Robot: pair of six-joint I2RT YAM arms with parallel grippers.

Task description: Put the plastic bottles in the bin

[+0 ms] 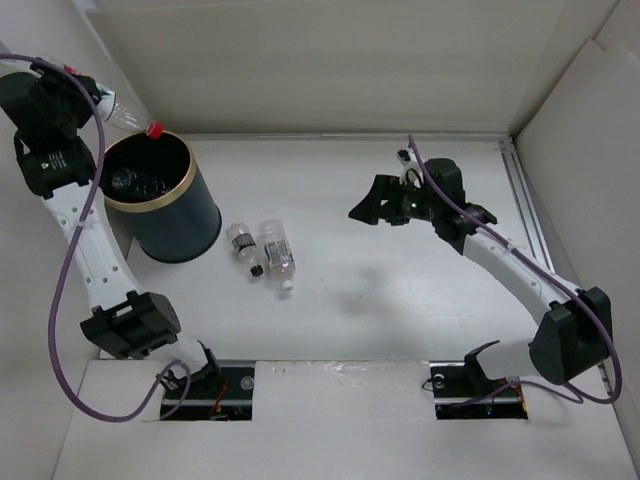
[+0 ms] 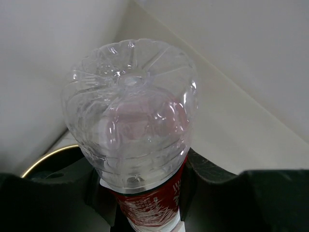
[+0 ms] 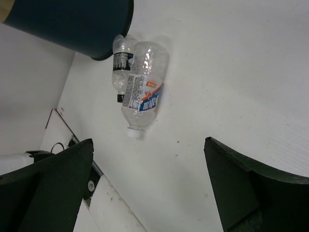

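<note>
My left gripper (image 1: 100,100) is shut on a red-labelled plastic bottle (image 1: 128,116) at the far left. The bottle tilts with its red cap (image 1: 155,128) over the gold rim of the navy bin (image 1: 185,225). In the left wrist view the bottle's clear base (image 2: 128,111) is in the middle of the frame, and the jaws (image 2: 145,195) press on its red label. Some bottles (image 1: 135,182) lie inside the bin. Two more lie on the table right of it: a black-labelled one (image 1: 240,245) (image 3: 120,60) and a blue-and-orange-labelled one (image 1: 278,254) (image 3: 144,92). My right gripper (image 1: 368,202) (image 3: 148,142) hangs open and empty above the table, right of them.
White walls enclose the table on the left, back and right. A metal rail (image 1: 525,200) runs along the right side. The bin (image 3: 72,21) stands close to the left wall, and its rim (image 2: 43,159) shows below the held bottle.
</note>
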